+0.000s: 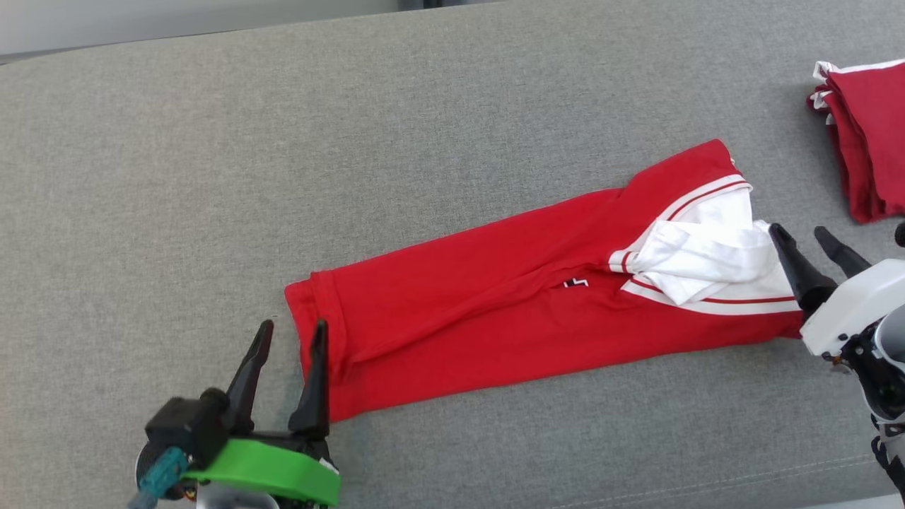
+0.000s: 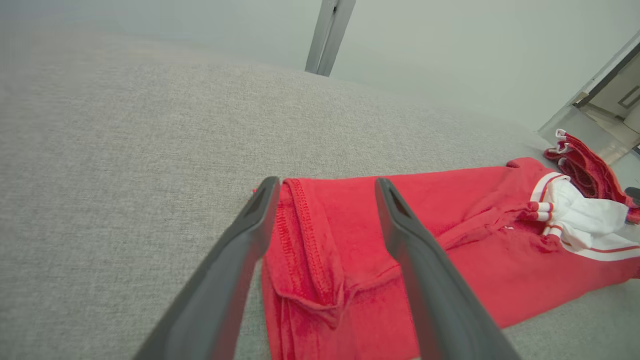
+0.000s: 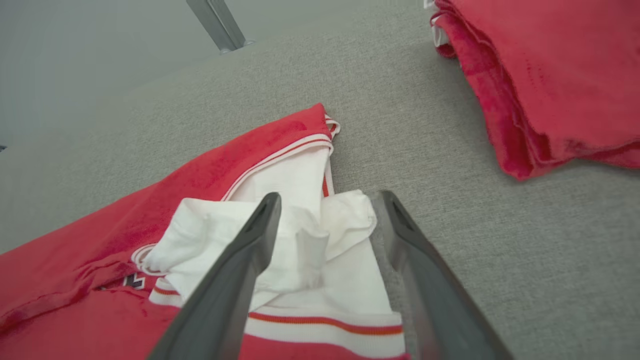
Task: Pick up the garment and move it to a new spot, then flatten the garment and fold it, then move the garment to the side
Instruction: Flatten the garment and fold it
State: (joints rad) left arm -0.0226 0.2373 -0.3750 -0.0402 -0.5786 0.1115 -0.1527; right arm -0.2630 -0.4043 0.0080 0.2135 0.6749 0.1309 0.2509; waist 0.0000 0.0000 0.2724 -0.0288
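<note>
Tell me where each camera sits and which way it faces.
Head view: on the head, looking down at the red garment; left end effector and right end effector show.
Left wrist view: on the left wrist, facing the hem between its open fingers.
Right wrist view: on the right wrist, facing the white collar between its fingers.
All share the folded red stack.

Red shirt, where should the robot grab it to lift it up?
Pinch the red shirt at both short ends: stitched hem with the left gripper, white collar end with the right gripper, each from the near side. It lies as a long strip, so one middle grab would probably sag.
</note>
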